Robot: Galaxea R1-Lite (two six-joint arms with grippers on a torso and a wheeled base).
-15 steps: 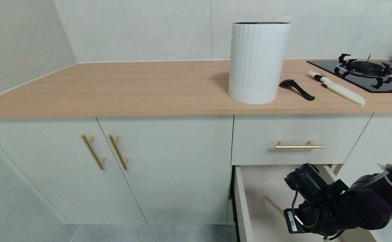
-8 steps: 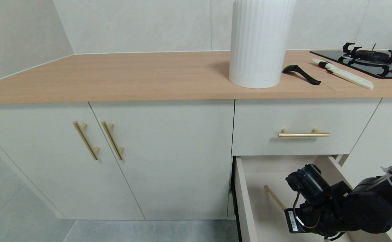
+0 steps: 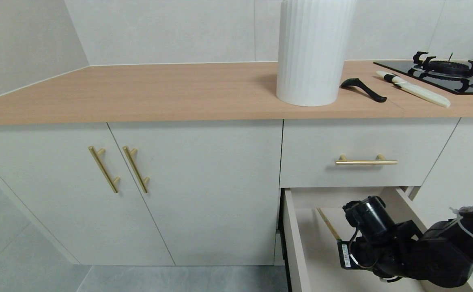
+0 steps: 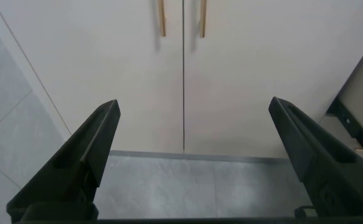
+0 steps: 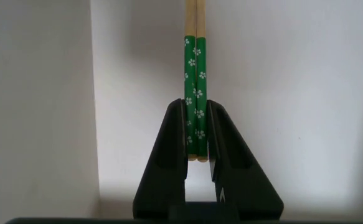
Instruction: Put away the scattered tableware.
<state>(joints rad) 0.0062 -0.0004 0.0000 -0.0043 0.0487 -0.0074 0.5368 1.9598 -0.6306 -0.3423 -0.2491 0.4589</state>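
Green-flowered chopsticks (image 5: pixel 193 81) are pinched at their ends between the closed-in fingers of the right gripper (image 5: pixel 197 115). Its arm is held low inside the open drawer (image 3: pixel 294 247), sticks pointing toward the drawer's back. Left of the drawer, the left gripper (image 4: pixel 193 118) is spread wide and empty, facing the cabinet doors (image 4: pixel 243 74).

Two chopsticks (image 5: pixel 193 93), one knife (image 3: pixel 413 94), one black utensil (image 3: pixel 362 89) — one white canister (image 3: pixel 311 52).
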